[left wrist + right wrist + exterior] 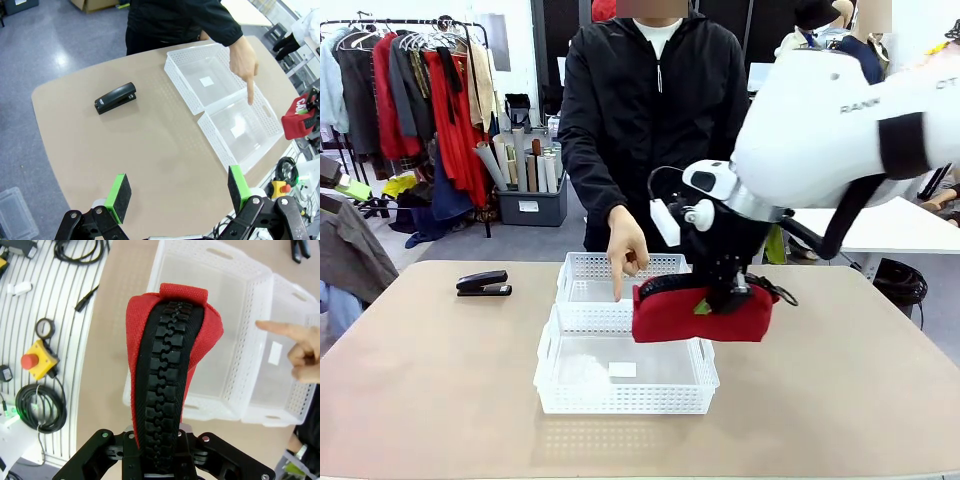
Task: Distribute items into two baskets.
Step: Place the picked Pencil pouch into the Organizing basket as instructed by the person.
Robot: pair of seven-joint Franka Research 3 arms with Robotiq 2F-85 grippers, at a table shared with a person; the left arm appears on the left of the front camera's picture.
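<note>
red pouch (692, 320) held level, crosswise, zipper upward.

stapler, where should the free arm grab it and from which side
Come from above and close the left fingers across the narrow sides of the black stapler at mid-length: it lies flat on its base on the table, long and low.

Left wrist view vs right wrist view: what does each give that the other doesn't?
Left wrist, not right wrist: the left gripper, open above the table, and the whole stapler lying well apart from the baskets. Right wrist, not left wrist: the black zipper of the red pouch close up, and the right gripper shut on that pouch. Both: the two white baskets side by side, the person's hand pointing a finger down at them, and the pouch held up near them.
</note>
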